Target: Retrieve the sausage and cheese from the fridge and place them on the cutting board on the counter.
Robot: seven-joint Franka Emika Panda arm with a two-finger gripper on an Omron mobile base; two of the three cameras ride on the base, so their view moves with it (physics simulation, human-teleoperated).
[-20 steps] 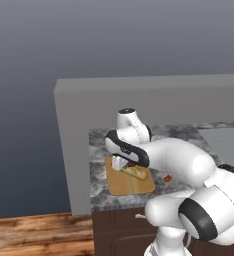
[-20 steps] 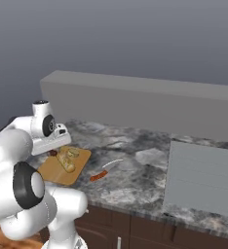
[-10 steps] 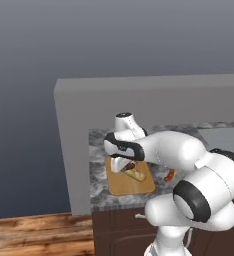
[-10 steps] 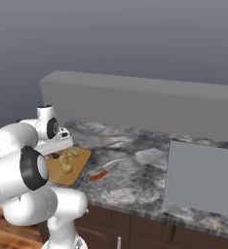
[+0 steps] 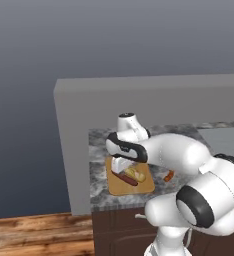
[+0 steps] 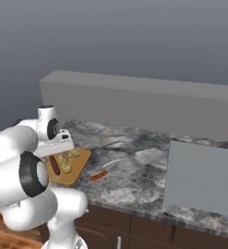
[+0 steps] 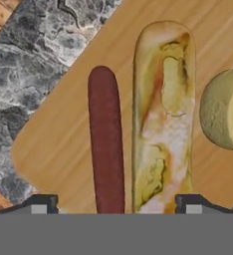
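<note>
Sausage lying on the cutting board, gripper spread above it

The gripper (image 7: 116,201) hangs open, holding nothing, fingertips (image 7: 39,204) wide apart either side of the sausage (image 7: 106,142). That sausage lies flat on the cutting board (image 7: 63,134) beside a long bread roll (image 7: 163,114) and pale cheese (image 7: 223,109); the board rests on the marbled counter (image 7: 24,64).

slim dark red-brown sausage (image 7: 106,144) | light tan wooden cutting board (image 7: 63,129) | grey-and-white marbled stone counter (image 7: 24,60) | pale yellow round cheese (image 7: 225,109) | mottled yellow-cream-orange long loaf (image 7: 163,114)
</note>
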